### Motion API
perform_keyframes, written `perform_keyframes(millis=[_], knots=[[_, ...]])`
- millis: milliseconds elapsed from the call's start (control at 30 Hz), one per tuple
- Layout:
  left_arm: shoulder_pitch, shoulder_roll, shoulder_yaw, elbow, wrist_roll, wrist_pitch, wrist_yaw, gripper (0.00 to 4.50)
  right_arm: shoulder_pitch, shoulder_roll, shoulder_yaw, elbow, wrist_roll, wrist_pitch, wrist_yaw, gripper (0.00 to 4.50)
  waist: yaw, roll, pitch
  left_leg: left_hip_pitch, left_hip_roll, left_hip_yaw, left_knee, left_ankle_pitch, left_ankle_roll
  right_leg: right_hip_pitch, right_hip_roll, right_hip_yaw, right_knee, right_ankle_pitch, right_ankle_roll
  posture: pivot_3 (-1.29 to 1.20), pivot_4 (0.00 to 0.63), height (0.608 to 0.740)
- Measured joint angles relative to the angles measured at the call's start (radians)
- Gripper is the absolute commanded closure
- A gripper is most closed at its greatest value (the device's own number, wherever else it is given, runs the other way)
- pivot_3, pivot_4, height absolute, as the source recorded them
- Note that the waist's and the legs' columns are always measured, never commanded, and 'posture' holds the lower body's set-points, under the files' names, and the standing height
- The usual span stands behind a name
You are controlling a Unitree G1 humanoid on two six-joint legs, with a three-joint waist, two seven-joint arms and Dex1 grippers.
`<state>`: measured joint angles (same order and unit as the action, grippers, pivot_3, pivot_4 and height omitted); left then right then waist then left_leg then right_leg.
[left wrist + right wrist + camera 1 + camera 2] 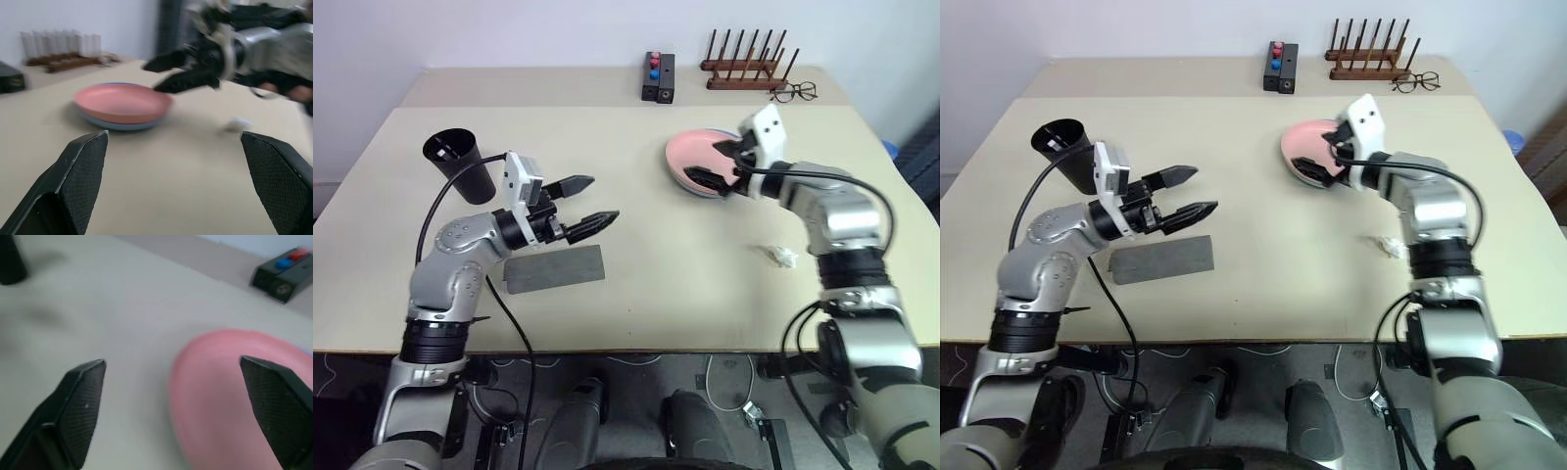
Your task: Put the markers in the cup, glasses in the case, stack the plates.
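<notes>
Pink plate [697,157] sat stacked on blue plate [115,125], worktop [685,284]; right gripper [715,163] fingers wide apart over rim, empty. Left gripper [597,202] fingers spread, empty, above grey case [554,268].

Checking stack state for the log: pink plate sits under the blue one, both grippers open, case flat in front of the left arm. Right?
Not quite: the pink plate sits on top of the blue plate, as the left wrist view shows. The rest holds: left gripper and right gripper are open, and the case lies flat in front of the left arm.
</notes>
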<state>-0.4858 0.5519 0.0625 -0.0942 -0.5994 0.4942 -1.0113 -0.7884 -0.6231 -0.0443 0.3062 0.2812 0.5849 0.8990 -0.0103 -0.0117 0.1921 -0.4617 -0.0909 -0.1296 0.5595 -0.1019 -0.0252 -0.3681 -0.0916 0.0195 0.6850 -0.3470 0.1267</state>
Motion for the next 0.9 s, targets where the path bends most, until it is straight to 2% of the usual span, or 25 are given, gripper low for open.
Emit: perform_keyframes(millis=[67, 300, 533, 633, 867, 900], knots=[[0.022, 0.056, 0.009, -0.003, -0.029, 0.043, -0.057, 0.0, 0.119, -0.115, -0.012, -0.096, 0.04, 0.094, 0.073, 0.05, 0.0, 0.0, 0.0, 0.0, 0.0, 0.0, 0.0, 0.0, 0.0, 0.0, 0.0, 0.0, -0.001, 0.0, 0.0, 0.0, 0.15, 0.74], [0.019, 0.057, -0.002, -0.012, -0.063, 0.046, -0.113, 0.0, 0.337, -0.286, -0.066, -0.258, 0.077, 0.183, 0.109, 0.05, -0.008, 0.002, -0.001, 0.0, 0.001, 0.003, 0.0, -0.001, 0.001, -0.001, -0.004, 0.002, -0.001, 0.0, -0.001, 0.0, 0.15, 0.74], [0.007, 0.056, -0.011, 0.016, -0.042, 0.031, -0.137, 0.0, 0.426, -0.316, -0.068, -0.254, 0.026, 0.143, 0.064, 0.05, -0.005, 0.002, -0.001, 0.0, 0.001, 0.004, 0.0, -0.001, 0.001, -0.001, -0.005, 0.002, -0.002, -0.001, -0.001, 0.0, 0.15, 0.74], [0.002, 0.053, -0.013, 0.016, -0.039, 0.023, -0.138, 0.0, 0.427, -0.316, -0.047, -0.233, 0.004, 0.124, 0.057, 0.85, -0.004, 0.002, -0.001, 0.0, 0.001, 0.004, 0.0, -0.001, 0.001, -0.001, -0.005, 0.002, -0.002, 0.0, -0.001, 0.0, 0.15, 0.74], [0.01, 0.053, -0.013, 0.012, -0.024, 0.017, -0.129, 0.0, 0.419, -0.319, 0.014, -0.169, -0.06, 0.082, 0.051, 4.45, -0.006, 0.002, -0.001, 0.0, 0.001, 0.004, 0.0, -0.001, 0.001, 0.0, -0.004, 0.002, -0.002, 0.0, -0.001, 0.0, 0.15, 0.74], [0.012, 0.053, -0.013, 0.012, -0.024, 0.017, -0.126, 0.0, 0.403, -0.318, 0.016, -0.156, -0.063, 0.081, 0.051, 4.45, -0.006, 0.002, -0.001, 0.0, 0.001, 0.004, 0.0, -0.001, 0.001, 0.0, -0.005, 0.002, -0.002, 0.0, -0.001, 0.0, 0.15, 0.74]])
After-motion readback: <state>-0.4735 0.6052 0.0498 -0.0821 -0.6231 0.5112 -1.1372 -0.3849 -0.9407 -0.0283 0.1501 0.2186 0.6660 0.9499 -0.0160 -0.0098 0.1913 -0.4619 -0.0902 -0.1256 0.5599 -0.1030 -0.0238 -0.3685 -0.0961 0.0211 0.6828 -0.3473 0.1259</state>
